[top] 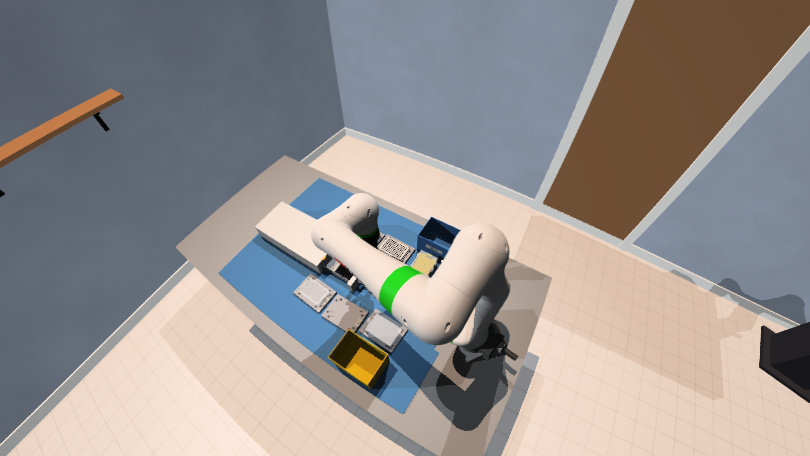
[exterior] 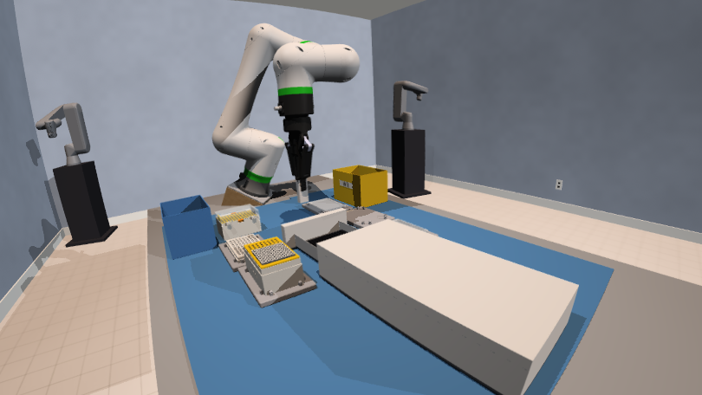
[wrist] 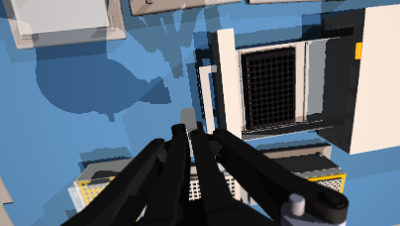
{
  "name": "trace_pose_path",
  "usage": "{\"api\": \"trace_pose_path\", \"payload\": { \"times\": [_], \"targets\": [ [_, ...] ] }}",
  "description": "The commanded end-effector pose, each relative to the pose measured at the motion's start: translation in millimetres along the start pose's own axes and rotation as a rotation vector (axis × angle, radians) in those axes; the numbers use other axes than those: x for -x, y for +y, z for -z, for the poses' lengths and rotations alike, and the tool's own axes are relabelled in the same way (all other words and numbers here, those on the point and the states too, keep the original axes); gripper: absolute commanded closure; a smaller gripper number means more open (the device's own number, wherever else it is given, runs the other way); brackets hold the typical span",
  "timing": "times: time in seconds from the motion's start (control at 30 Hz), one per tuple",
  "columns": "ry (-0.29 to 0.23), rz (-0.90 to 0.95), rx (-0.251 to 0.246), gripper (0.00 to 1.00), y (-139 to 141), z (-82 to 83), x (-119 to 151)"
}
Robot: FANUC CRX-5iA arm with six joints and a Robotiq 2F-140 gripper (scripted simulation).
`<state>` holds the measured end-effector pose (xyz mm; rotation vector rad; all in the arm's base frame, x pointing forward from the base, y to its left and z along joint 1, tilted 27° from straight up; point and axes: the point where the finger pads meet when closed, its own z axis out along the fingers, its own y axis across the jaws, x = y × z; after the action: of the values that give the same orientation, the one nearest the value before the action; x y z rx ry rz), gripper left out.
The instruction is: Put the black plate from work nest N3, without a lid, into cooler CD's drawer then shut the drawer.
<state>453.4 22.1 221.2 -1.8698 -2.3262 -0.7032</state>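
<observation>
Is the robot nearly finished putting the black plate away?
Nearly. Done: the black gridded plate already lies flat in the pulled-out white drawer of the cream box-shaped cooler. In hand: nothing; the black claw is shut and empty, hovering just outside the drawer's pale bar handle. Left: pushing the drawer fully shut; the small amber lamp is lit.
</observation>
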Motion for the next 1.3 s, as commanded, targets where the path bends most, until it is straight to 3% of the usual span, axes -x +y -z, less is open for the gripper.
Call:
{"api": "trace_pose_path", "payload": {
  "times": [0.0,0.1,1.27],
  "targets": [
    [-0.001,0.0,0.002,1.0,-5,-0.6,0],
    [-0.001,0.0,0.002,1.0,-16,-3.4,0],
    [-0.001,0.0,0.002,1.0,-16,-3.5,0]
  ]
}}
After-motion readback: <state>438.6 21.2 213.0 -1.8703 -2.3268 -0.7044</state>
